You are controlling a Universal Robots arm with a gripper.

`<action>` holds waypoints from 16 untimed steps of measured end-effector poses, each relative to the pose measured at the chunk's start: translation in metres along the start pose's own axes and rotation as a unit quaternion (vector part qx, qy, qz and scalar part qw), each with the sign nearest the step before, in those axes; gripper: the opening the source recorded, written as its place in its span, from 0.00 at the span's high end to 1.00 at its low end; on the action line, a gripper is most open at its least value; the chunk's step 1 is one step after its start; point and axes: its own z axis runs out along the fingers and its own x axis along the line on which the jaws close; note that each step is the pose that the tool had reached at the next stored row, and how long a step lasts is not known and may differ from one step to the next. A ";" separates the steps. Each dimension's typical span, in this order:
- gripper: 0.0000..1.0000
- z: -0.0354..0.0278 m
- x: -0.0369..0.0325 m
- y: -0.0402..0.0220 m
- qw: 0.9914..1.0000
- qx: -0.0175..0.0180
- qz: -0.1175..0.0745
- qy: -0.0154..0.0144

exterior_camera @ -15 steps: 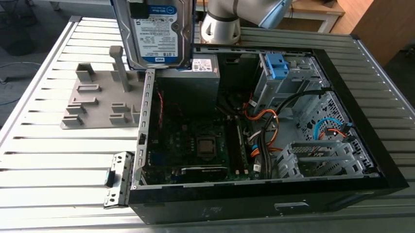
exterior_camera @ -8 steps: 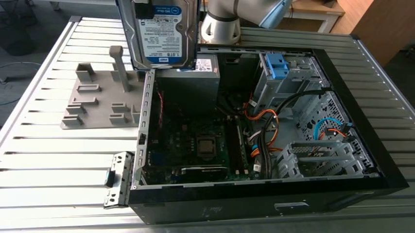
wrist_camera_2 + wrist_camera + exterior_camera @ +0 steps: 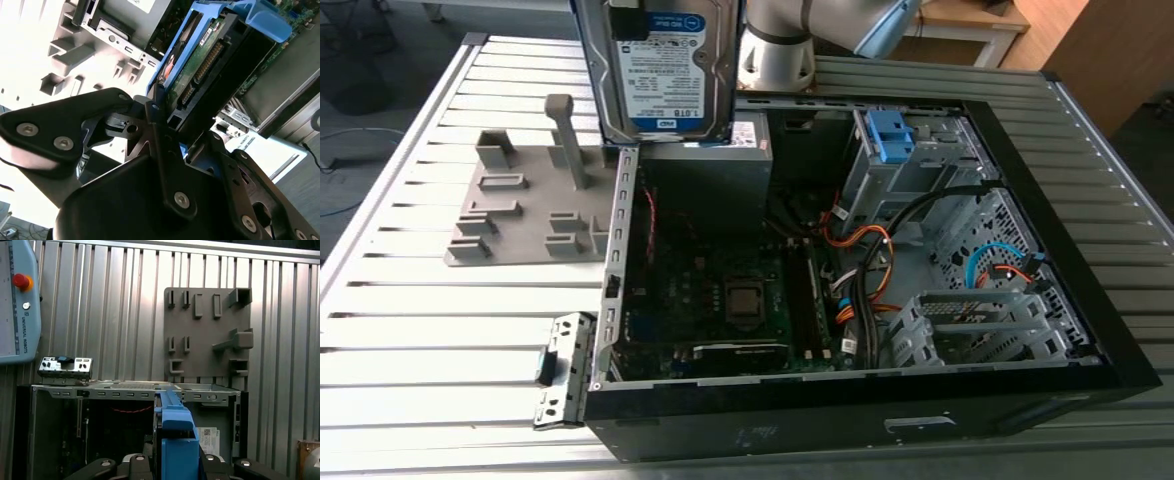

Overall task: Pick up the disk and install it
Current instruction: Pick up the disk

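I see the gripper (image 3: pixel 175 122) pinching the disk (image 3: pixel 660 70) above the open computer case (image 3: pixel 854 415), pickup done, not yet installed.

- disk (image 3: pixel 664 70): silver metal, glossy paper label, blue plastic frame
- counter (image 3: pixel 427 330): ribbed metal, satin sheen
- tool (image 3: pixel 182 127): matt black
- holder plate (image 3: pixel 520 215): matt grey plastic
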 end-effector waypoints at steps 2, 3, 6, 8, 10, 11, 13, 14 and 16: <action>0.64 0.0000 0.0001 -0.0021 1.000 0.000 0.000 0.000; 0.64 -0.0001 0.0001 -0.0032 1.000 0.000 0.000 0.000; 0.64 -0.0001 0.0003 -0.0062 1.000 0.000 0.000 0.000; 0.64 -0.0001 0.0004 -0.0082 1.000 0.000 0.000 0.000; 0.64 -0.0002 0.0005 -0.0103 1.000 0.000 0.000 0.000; 0.64 -0.0002 0.0006 -0.0112 1.000 0.000 0.000 0.000; 0.64 -0.0002 0.0006 -0.0131 1.000 0.000 0.000 0.000; 0.64 -0.0002 0.0007 -0.0141 1.000 0.000 0.000 0.000; 0.64 -0.0002 0.0008 -0.0161 1.000 0.000 0.000 0.000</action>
